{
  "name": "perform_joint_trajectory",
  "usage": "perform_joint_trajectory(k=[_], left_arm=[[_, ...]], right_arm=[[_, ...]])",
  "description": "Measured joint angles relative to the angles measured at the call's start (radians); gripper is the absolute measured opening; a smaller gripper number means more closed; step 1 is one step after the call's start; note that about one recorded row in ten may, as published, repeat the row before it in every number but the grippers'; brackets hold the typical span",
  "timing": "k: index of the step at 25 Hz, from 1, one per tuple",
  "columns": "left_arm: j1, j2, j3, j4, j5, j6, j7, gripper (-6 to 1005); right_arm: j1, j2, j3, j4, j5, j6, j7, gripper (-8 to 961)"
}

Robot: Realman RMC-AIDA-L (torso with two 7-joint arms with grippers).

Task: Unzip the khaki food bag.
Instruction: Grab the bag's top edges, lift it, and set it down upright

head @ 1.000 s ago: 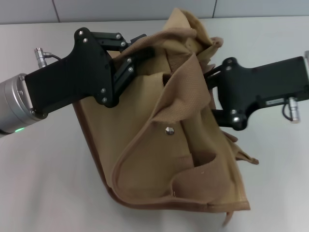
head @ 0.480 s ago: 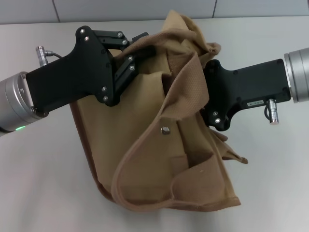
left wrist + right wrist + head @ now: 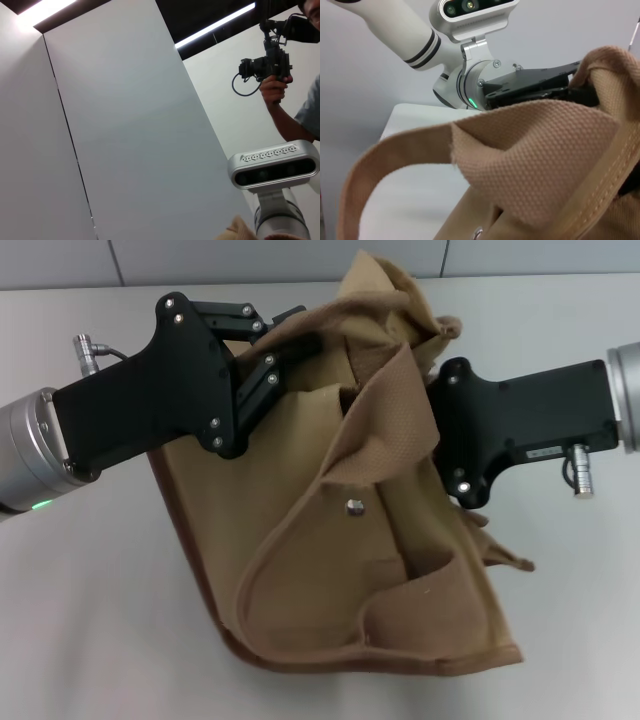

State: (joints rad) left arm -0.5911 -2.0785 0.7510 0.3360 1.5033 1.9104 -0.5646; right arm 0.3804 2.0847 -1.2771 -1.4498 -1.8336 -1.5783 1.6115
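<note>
The khaki food bag (image 3: 300,530) is held up crumpled over the white table, its front pocket with a silver snap (image 3: 352,507) facing up. A wide webbing handle (image 3: 390,410) arches over its top. My left gripper (image 3: 290,335) is at the bag's upper left corner, shut on the top edge fabric. My right gripper (image 3: 432,405) reaches in from the right to the bag's top, its tip hidden behind the handle. The right wrist view shows the handle (image 3: 530,150) close up, the snap (image 3: 478,232) and my left gripper (image 3: 535,87) beyond. The zipper is hidden.
The white table (image 3: 90,620) extends around the bag, with a grey wall (image 3: 250,258) behind it. The left wrist view points upward at wall panels, my right wrist camera (image 3: 274,165) and a person holding a camera (image 3: 280,65).
My right gripper pushed left into the bag's top, then drew back right. The bag's lower end swung left, then back right. My left gripper held its place.
</note>
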Motion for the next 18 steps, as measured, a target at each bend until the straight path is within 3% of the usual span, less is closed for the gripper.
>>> perform_joint_trajectory(k=[13, 18], left_arm=[[0.001, 0.000, 0.000, 0.000, -0.024, -0.010, 0.000, 58], [0.000, -0.001, -0.003, -0.001, -0.025, -0.015, 0.002, 58]], right_arm=[[-0.075, -0.005, 0.024, -0.104, -0.006, -0.083, 0.048, 6], [-0.089, -0.005, 0.079, -0.118, -0.010, -0.155, 0.051, 6]])
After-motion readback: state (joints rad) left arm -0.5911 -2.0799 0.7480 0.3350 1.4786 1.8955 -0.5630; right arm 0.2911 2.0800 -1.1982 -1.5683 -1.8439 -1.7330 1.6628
